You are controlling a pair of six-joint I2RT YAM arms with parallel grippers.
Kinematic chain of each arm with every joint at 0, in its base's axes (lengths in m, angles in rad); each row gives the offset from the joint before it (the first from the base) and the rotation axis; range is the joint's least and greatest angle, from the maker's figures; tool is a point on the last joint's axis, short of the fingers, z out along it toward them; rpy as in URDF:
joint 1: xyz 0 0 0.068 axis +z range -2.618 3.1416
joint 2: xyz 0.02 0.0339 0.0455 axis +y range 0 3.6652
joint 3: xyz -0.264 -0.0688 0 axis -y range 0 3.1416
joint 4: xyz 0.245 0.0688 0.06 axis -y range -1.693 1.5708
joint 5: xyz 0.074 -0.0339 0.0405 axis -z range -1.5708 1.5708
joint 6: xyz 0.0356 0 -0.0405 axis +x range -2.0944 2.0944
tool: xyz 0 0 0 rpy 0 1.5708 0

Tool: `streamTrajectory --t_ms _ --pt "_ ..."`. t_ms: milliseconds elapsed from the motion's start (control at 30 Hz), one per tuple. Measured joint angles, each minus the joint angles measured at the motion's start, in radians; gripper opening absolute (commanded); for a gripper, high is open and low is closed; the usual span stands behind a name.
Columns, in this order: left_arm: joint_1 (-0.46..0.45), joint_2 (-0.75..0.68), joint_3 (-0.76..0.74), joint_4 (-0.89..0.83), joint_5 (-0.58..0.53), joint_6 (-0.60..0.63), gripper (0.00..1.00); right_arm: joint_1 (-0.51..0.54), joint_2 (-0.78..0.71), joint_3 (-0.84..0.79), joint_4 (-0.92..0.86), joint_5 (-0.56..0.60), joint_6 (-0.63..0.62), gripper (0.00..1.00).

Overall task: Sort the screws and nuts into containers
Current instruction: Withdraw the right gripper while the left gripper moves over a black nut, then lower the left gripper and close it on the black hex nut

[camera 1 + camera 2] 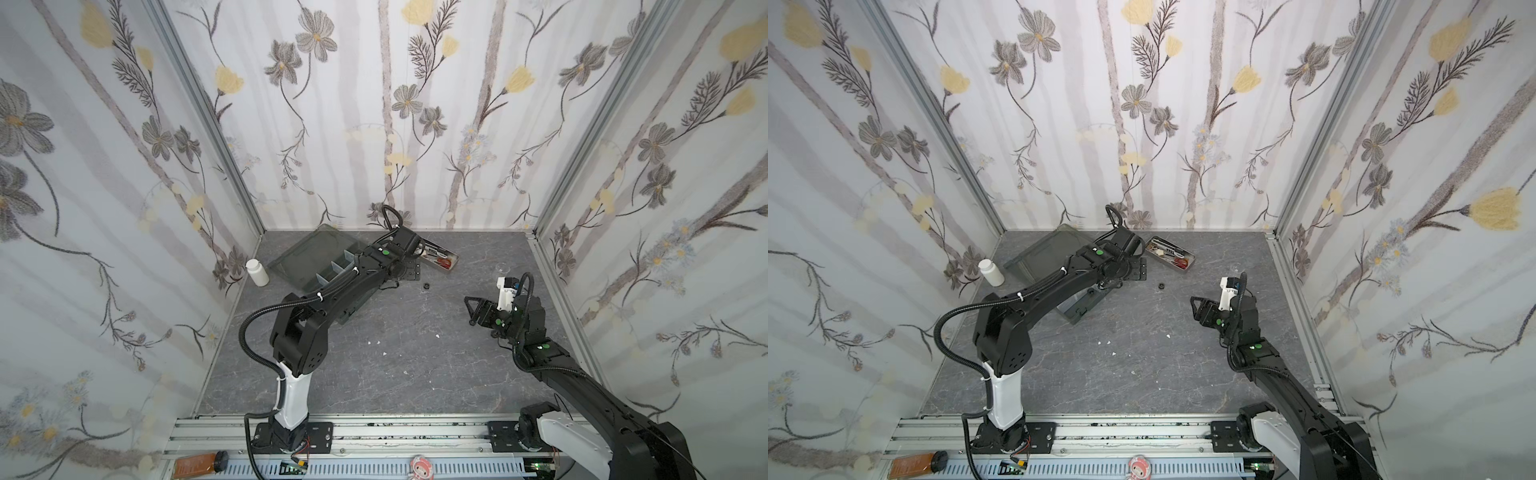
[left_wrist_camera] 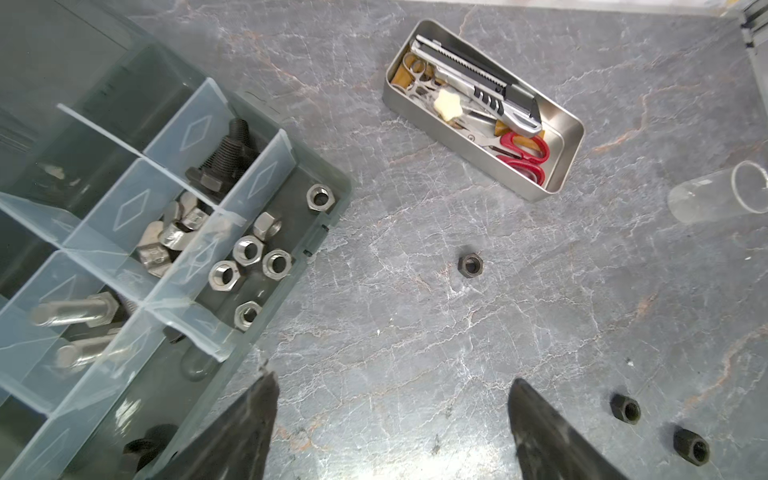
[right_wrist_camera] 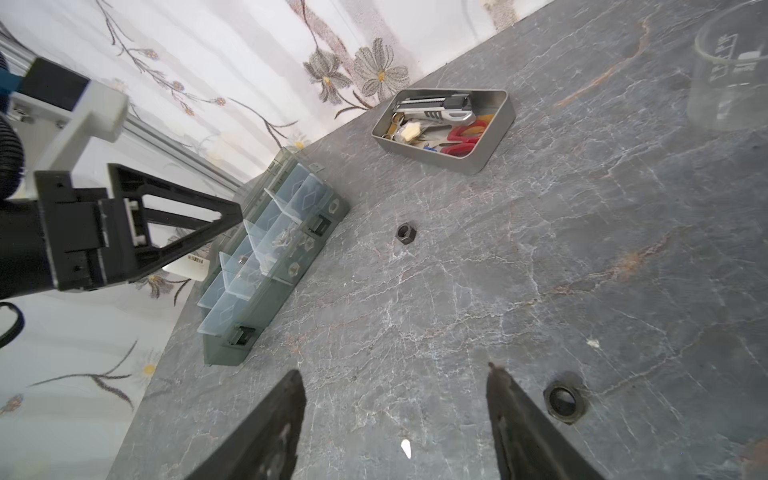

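Note:
The containers are compartments of a dark grey organizer box [image 2: 328,216] [image 1: 328,272] [image 3: 266,266] with its lid open. One compartment holds several silver nuts [image 2: 248,249], another a black screw [image 2: 226,160], another silver screws [image 2: 75,311]. A black nut [image 2: 470,264] [image 1: 425,286] [image 1: 1159,285] [image 3: 406,234] lies alone on the table beside the box. Two more black nuts [image 2: 625,409] lie close to my right gripper; my left gripper [image 2: 392,386] hovers open and empty beside the box. My right gripper [image 3: 395,372] [image 1: 471,311] is open over bare table, with a black nut [image 3: 563,401] just outside one finger.
A metal tin [image 2: 561,137] [image 1: 440,259] with scissors and a knife sits behind the loose nut. A glass beaker [image 2: 715,195] [image 3: 727,79] lies at the right rear. A white bottle [image 1: 257,272] stands left of the box. White scraps [image 1: 378,343] dot the table.

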Motion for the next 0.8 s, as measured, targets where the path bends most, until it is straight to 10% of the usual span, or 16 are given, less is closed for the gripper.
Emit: streamTrajectory --t_ms 800 --pt "-0.024 0.545 0.605 -0.175 0.032 -0.014 0.72 -0.021 -0.099 -0.068 0.069 -0.045 0.06 0.73"
